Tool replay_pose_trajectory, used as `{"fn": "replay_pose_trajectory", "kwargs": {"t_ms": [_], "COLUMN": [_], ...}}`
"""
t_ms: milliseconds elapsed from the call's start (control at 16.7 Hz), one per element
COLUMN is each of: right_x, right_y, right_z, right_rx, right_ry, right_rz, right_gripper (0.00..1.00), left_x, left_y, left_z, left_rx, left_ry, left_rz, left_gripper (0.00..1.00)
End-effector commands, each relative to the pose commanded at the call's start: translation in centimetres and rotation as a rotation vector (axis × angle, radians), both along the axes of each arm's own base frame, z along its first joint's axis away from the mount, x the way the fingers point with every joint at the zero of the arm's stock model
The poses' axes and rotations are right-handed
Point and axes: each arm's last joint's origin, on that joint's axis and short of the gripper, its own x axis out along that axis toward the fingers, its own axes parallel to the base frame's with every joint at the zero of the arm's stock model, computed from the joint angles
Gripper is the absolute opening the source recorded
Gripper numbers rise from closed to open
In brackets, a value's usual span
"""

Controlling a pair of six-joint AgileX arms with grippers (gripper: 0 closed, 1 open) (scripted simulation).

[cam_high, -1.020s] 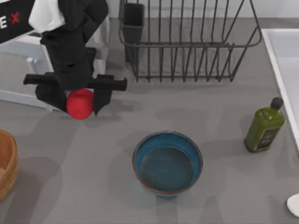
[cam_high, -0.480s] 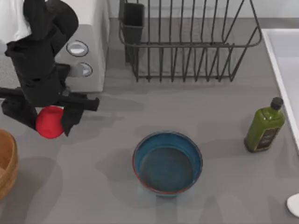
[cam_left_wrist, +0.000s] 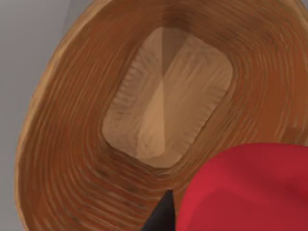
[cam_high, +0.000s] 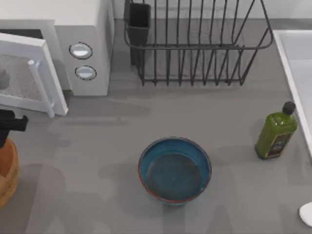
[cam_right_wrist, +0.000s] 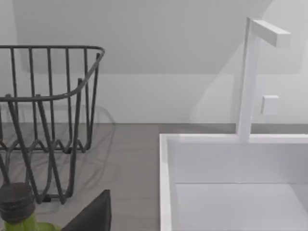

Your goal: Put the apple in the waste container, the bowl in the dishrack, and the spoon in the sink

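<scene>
A: Where is our left tool (cam_high: 6, 127) now?

B: It is at the left edge of the counter (cam_high: 97, 161), directly above the waste container (cam_high: 7, 171). In the top view we see just a black piece of it beside the container's rim. Half a second ago the arm was to the right of the container, in front of the microwave (cam_high: 73, 48); it has since moved left past the open door.

A: And the apple (cam_left_wrist: 245, 187)?

B: Our left tool holds it between the fingers. In the left wrist view the red fruit hangs over the open mouth of the waste container (cam_left_wrist: 163, 106), with the pale bottom below it. A dark fingertip (cam_left_wrist: 161, 216) shows beside the fruit.

A: The other things?

B: The bowl (cam_high: 175, 169) stands well to the right of the container, unchanged. The dishrack (cam_high: 195, 44) is behind it. The spoon (cam_high: 307, 213) lies far right, near the sink (cam_high: 292, 63) and the green bottle (cam_high: 276, 131). About our right tool (cam_right_wrist: 91, 214), we cannot tell whether it is wide or narrow.
</scene>
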Motion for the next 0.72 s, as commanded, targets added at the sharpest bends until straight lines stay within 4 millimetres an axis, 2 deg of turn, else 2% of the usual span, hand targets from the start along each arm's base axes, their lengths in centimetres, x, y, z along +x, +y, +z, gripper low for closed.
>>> {"fn": "replay_pose_trajectory", "kwargs": {"t_ms": [240,540,720], "right_x": [0.0,0.0,0.0], "right_y": [0.0,0.0,0.0], "right_z": [0.0,0.0,0.0], "right_rx": [0.0,0.0,0.0], "right_ry": [0.0,0.0,0.0], "right_rz": [0.0,0.0,0.0], "right_gripper": [1.0,1.0,1.0], "left_x": [-2.5,-2.5,-2.4], "left_y": [2.2,2.2,2.6], "left_z": [1.5,1.4,-0.3], "left_rx": [0.049,0.051,0.05], "left_ry": [-0.045,-0.047,-0.045], "left_rz": [0.047,0.042,0.05], "left_gripper": [0.0,0.0,0.0]}}
